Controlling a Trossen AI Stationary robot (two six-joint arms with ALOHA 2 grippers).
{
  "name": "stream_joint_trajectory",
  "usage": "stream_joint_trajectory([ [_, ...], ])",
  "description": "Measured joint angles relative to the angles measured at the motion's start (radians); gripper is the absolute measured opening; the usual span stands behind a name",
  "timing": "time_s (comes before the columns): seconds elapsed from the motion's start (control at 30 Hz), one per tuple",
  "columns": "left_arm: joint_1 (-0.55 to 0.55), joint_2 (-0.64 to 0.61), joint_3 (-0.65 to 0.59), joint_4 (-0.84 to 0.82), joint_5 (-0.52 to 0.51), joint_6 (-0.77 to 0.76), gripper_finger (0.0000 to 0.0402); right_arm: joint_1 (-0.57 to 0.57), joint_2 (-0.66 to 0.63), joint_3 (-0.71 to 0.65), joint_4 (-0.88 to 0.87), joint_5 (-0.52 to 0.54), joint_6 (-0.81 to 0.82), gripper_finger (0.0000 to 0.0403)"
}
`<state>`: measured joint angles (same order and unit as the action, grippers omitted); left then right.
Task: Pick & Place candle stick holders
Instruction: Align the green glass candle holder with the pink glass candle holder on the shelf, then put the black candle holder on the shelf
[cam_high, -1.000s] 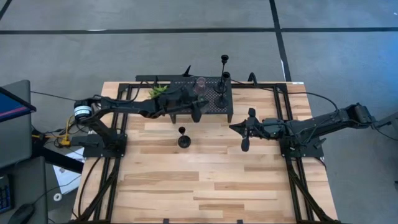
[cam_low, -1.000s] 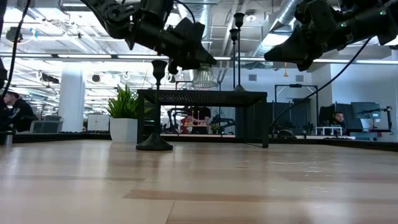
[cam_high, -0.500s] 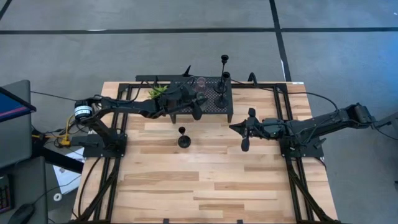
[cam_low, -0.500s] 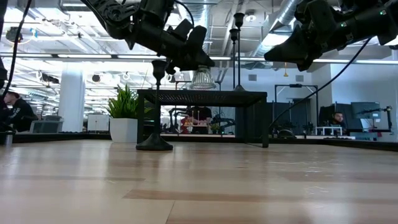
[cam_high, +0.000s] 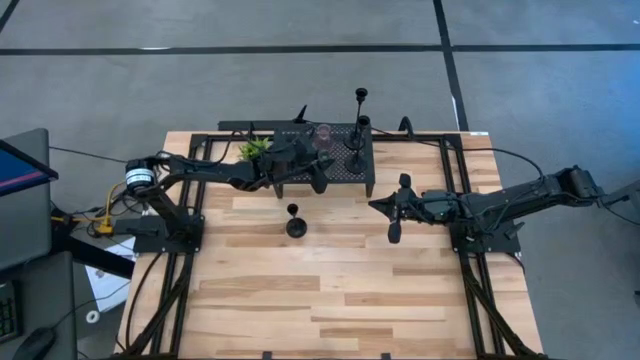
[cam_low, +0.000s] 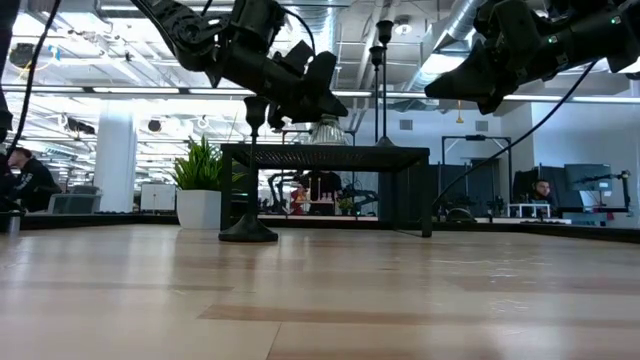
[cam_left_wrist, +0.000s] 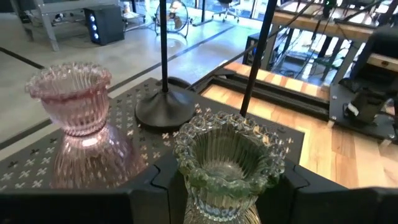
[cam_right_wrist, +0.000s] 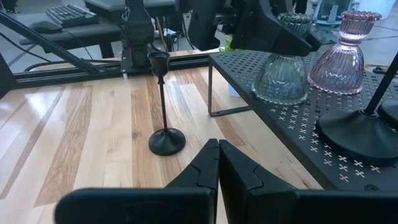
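My left gripper (cam_high: 314, 172) is over the black perforated stand (cam_high: 340, 168), shut on the squat olive-green glass holder (cam_left_wrist: 227, 158). The pinkish glass holder (cam_left_wrist: 71, 99) stands beside it on the stand, and two black holders with thin stems (cam_high: 358, 125) stand on their round bases at the stand's right part. A third black holder (cam_high: 294, 224) stands on its round base on the table in front of the stand. My right gripper (cam_high: 374, 205) is shut and empty, above the table to the right of that holder. My left gripper pinches the olive-green holder between its two fingers (cam_left_wrist: 155, 183), which lie on opposite sides of its neck. The fingers slant down from the table's left. The holder is upright, and its base (cam_right_wrist: 280, 90) is on the stand's top.
A small green potted plant (cam_high: 255, 148) stands at the stand's left end. The wooden table (cam_high: 330, 290) stretches toward the near edge. Beyond the table is an office room with desks, and a person sits at the far left (cam_low: 20, 180).
My left gripper has gone down a little with the olive-green holder and a little toward the table's far edge. The holder's base has come down onto the stand's top beside the pinkish holder.
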<state>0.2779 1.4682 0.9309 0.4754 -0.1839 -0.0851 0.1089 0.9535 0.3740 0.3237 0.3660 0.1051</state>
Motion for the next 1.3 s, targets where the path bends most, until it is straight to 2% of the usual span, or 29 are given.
stream_joint_trajectory([
  [0.93, -0.002, 0.011, -0.001, 0.023, -0.018, -0.002, 0.0162, 0.0, 0.0, 0.0, -0.004, 0.0, 0.0, 0.0],
  [1.3, -0.002, 0.011, -0.001, 0.024, -0.018, -0.035, 0.0222, 0.0, 0.0, 0.0, -0.009, 0.0, 0.0, 0.0],
])
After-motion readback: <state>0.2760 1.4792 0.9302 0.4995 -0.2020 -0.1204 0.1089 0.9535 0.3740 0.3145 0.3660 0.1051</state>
